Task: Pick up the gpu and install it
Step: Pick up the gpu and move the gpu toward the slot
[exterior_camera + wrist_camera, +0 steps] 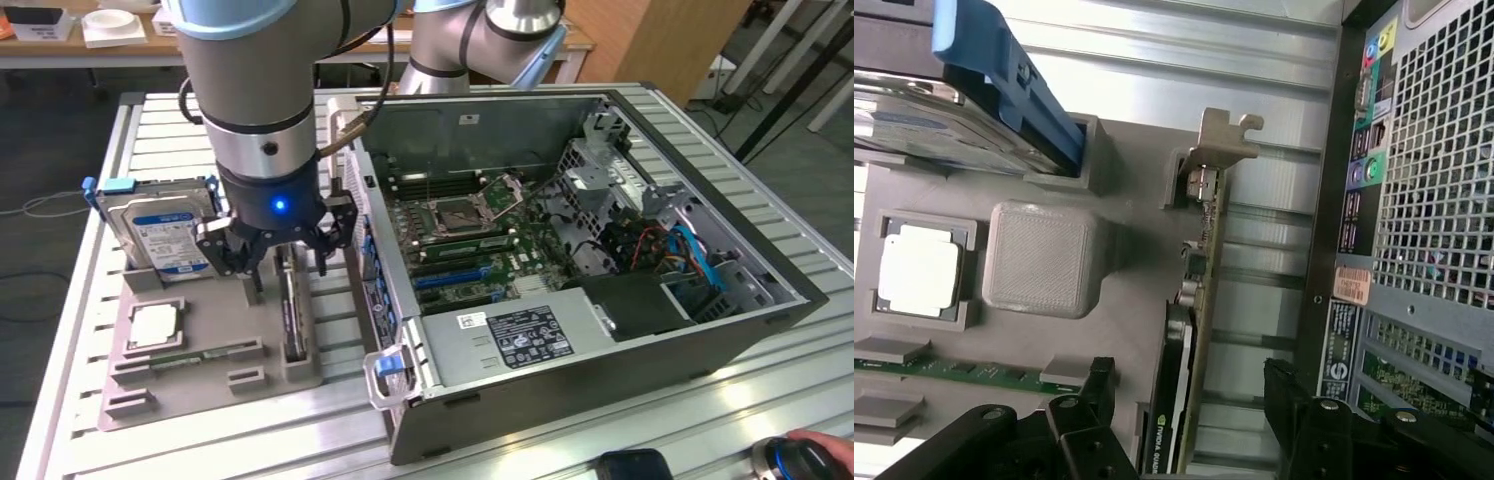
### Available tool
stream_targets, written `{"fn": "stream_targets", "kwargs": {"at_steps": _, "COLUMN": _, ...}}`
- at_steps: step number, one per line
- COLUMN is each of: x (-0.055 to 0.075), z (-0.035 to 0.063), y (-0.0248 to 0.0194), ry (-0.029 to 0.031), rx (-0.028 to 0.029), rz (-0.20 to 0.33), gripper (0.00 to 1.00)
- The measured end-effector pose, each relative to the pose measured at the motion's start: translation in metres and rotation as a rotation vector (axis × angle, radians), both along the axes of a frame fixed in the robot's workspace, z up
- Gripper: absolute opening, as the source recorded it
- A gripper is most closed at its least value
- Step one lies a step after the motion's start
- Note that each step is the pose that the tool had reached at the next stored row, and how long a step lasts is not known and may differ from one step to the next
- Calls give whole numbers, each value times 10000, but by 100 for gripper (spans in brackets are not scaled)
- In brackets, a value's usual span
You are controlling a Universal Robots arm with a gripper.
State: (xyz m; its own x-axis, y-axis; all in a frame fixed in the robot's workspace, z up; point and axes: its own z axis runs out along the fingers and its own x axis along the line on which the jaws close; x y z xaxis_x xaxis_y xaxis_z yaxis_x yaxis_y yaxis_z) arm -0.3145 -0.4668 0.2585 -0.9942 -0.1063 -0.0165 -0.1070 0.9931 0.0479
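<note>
Black pincer [286, 277] gapes wide, empty, astride the thin flat gpu [291, 326] edge-on in a matte grey holder [187, 395].

You see a thin flat black gpu card [292, 315] with greyish metal end; grey plastic tray [187, 388]; silver hard drive [163, 235], blue-white label; narrow green memory stick [954, 368].

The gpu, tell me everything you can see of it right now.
The gpu is a thin black card with a green board edge and a greyish metal bracket at one end. It stands on edge in a slot of the grey holder, beside the open computer case. The open gripper hangs over it, one finger each side, not gripping.
</note>
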Motion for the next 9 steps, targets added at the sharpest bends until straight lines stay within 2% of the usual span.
{"fn": "stream_targets", "kwargs": {"at_steps": 9, "x": -1, "z": -91, "y": 20, "ry": 2, "rx": -2, "rz": -2, "gripper": 71}}
